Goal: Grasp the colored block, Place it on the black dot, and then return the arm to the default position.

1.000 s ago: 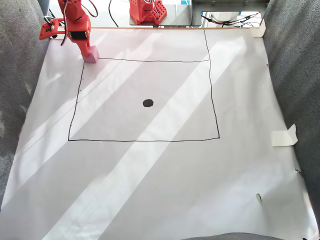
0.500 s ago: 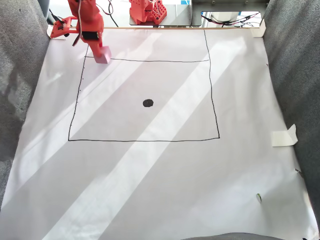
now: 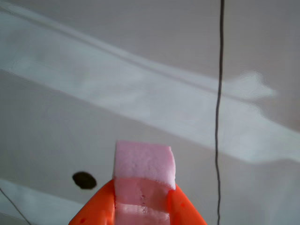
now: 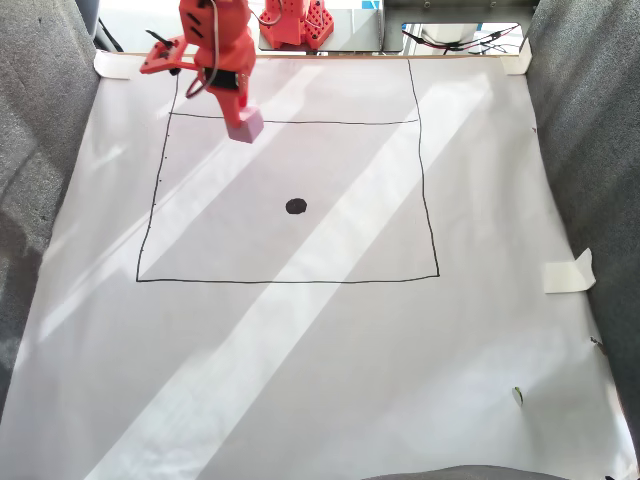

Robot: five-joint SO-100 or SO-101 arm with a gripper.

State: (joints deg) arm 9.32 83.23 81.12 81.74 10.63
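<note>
The pink foam cube hangs above the white paper near the top line of the drawn square, clamped between the orange fingers of my gripper. In the other view the cube fills the lower middle, with an orange finger on each side of it, and the gripper is shut on it. The black dot lies inside the square, below and to the right of the cube in the fixed view. It shows as a dark oval just left of the cube in the other view.
A thin black square outline is drawn on the white paper. Grey fabric walls rise on both sides. The arm's red base and cables sit at the far edge. A piece of tape sticks at the right.
The gripper has carried the pink cube to the right and slightly toward the dot, from the square's top-left corner to inside its top line.
</note>
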